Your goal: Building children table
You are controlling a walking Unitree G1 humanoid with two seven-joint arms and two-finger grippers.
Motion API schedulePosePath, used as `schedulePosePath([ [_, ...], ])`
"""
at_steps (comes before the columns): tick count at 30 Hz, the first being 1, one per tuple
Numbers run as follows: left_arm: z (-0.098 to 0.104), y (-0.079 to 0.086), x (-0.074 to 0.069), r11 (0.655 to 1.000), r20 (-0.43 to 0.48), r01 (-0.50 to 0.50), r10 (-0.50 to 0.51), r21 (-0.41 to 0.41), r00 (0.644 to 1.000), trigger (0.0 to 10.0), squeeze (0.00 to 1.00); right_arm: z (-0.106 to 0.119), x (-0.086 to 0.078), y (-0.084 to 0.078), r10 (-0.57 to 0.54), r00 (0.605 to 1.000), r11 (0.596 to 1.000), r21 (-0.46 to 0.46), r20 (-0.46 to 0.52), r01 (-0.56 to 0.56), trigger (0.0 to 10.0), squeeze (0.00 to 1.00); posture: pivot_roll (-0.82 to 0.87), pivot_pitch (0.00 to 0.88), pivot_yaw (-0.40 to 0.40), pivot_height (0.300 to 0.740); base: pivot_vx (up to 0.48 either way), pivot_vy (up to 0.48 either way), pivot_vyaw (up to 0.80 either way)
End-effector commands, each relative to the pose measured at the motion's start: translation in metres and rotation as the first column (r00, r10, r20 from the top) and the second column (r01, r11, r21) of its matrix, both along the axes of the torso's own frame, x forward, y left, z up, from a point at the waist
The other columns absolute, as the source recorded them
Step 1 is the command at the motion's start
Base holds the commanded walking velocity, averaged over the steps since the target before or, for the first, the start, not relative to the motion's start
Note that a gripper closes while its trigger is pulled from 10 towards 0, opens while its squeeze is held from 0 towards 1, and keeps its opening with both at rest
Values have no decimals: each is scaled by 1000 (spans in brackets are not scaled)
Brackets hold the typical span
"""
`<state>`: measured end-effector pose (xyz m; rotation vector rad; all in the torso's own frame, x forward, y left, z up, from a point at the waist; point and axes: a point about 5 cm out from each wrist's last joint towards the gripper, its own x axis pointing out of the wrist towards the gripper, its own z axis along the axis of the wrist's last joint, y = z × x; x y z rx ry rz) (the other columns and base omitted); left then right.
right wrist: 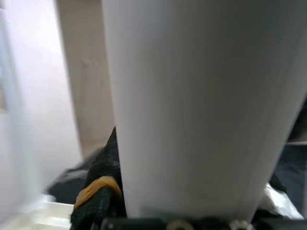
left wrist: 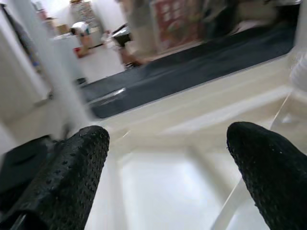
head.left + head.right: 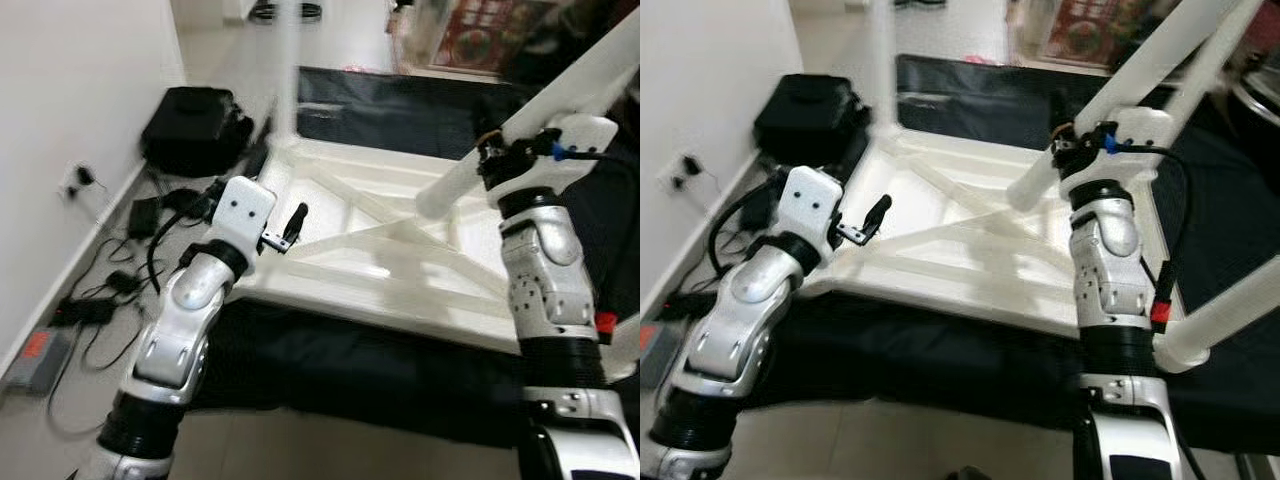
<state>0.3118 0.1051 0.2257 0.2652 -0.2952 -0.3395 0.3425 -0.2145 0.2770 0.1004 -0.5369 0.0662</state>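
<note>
The white plastic tabletop (image 3: 400, 250) lies upside down on a black mat (image 3: 350, 370), its ribbed underside up. Above it, my right pincer (image 3: 1080, 150) clamps a smooth white tubular leg (image 3: 1140, 90). My left pincer (image 2: 168, 158), fingers spread and holding nothing, hovers over the tabletop's near corner.

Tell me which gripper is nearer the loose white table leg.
Right. The right gripper is shut on the white table leg, holding it slanted above the upturned tabletop. The left gripper hovers open over the tabletop's opposite near corner, well apart from the leg.
</note>
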Motion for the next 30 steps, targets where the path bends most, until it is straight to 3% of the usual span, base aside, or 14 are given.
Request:
schedulePosePath([
  [1, 0, 8, 2, 999, -2, -37, 37, -3, 999, 10000, 0, 14, -4, 12, 37, 998, 999, -15, 43, -36, 10000, 0, 105, 108, -45, 740, 0, 0, 0],
  [11, 1, 11, 2, 998, 0, -59, 59, -12, 998, 10000, 0, 18, -7, 21, 103, 994, 995, 9, 44, -103, 10000, 0, 106, 109, -50, 740, 0, 0, 0],
  [15, 2, 11, 3, 998, -1, -63, 63, -15, 998, 10000, 0, 17, -11, 27, 147, 989, 987, 60, 15, -148, 10000, 0, 105, 111, -50, 740, 0, 0, 0],
  [17, 2, 10, 3, 998, -2, -63, 63, -15, 998, 10000, 0, 12, -17, 38, 210, 978, 970, 132, -24, -205, 10000, 0, 102, 111, -46, 740, 0, 0, 0],
  [21, 2, 10, 3, 998, -4, -62, 62, -15, 998, 10000, 0, 2, -27, 48, 270, 960, 954, 151, -67, -258, 10000, 0, 99, 115, -45, 740, 0, 0, 0],
  [23, 3, 10, 3, 998, -1, -65, 65, -19, 998, 10000, 0, -19, -22, 3, 159, 974, 984, 103, -164, -143, 10000, 0, 97, 115, -49, 740, 0, 0, 0],
  [25, 3, 10, 3, 998, -1, -65, 65, -19, 998, 10000, 0, -19, -22, 3, 159, 974, 984, 103, -164, -143, 10000, 0, 97, 115, -49, 740, 0, 0, 0],
  [26, 4, 10, 3, 998, 1, -66, 66, -20, 998, 10000, 0, -23, -18, -26, 63, 978, 997, 58, -201, -53, 10000, 0, 96, 115, -48, 740, 0, 0, 0],
  [28, 4, 10, 3, 998, 1, -66, 66, -20, 998, 10000, 0, -23, -18, -26, 63, 978, 997, 58, -201, -53, 10000, 0, 96, 115, -48, 740, 0, 0, 0],
  [29, 4, 10, 3, 998, 3, -66, 66, -21, 998, 10000, 0, -25, -15, -55, -15, 975, 999, 32, -220, 22, 10000, 0, 96, 116, -48, 740, 0, 0, 0],
  [30, 4, 10, 3, 998, 3, -66, 66, -21, 998, 10000, 0, -25, -15, -55, -15, 975, 999, 32, -220, 22, 10000, 0, 96, 116, -48, 740, 0, 0, 0],
])
